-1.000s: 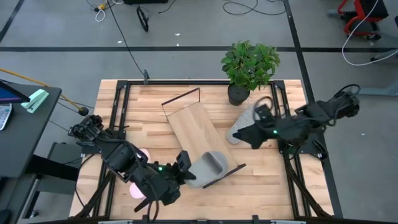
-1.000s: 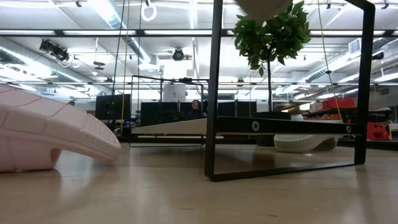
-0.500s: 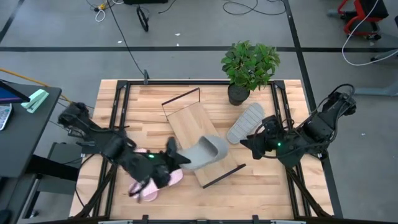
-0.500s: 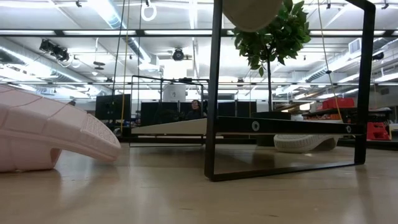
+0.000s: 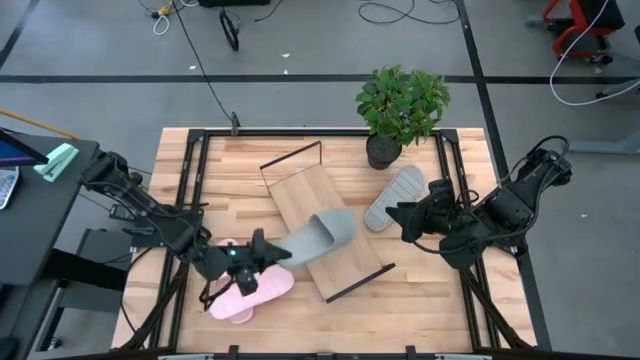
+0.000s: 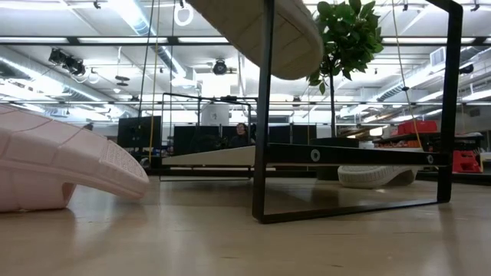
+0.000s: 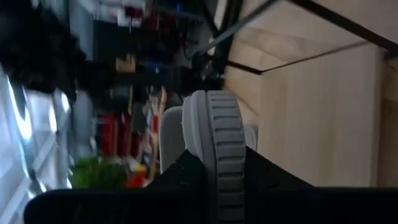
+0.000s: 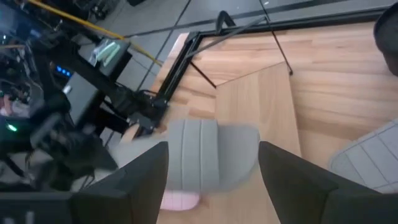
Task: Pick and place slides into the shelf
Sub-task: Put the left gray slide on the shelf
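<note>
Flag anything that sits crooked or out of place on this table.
The shelf lies diagonally across the tabletop, not square to its edges. One grey slide lies off it beside the potted plant, and the pink slides sit near the front left edge.

Two grey slides (image 5: 318, 235) (image 5: 394, 197), two pink slides (image 5: 258, 286) (image 5: 230, 308), one shelf (image 5: 345, 262), one potted plant (image 5: 400, 104)

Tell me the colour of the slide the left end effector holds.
Grey; the slide in the left end effector shows best in the high view.
</note>
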Action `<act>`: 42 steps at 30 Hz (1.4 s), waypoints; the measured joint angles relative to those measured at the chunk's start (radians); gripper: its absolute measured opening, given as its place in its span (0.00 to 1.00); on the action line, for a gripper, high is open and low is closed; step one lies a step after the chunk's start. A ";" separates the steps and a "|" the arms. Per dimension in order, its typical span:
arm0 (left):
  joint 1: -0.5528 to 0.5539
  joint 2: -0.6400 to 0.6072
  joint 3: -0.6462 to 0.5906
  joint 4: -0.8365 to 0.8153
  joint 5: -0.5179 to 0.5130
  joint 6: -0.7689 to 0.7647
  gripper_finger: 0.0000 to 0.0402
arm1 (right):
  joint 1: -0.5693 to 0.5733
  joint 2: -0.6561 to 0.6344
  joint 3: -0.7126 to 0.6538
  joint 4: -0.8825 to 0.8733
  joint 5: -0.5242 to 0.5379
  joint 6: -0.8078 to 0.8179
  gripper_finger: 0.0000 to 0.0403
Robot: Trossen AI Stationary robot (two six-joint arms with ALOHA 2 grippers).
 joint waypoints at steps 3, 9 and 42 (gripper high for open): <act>0.002 0.000 -0.076 0.130 0.038 0.086 0.15 | 0.000 0.002 0.000 -0.002 0.004 0.007 0.63; 0.032 0.028 -0.137 0.258 0.138 0.108 0.15 | -0.003 0.008 0.000 -0.002 0.026 0.021 0.63; 0.195 0.414 -0.146 0.666 0.404 0.031 0.15 | -0.015 0.011 0.000 -0.002 0.086 0.018 0.63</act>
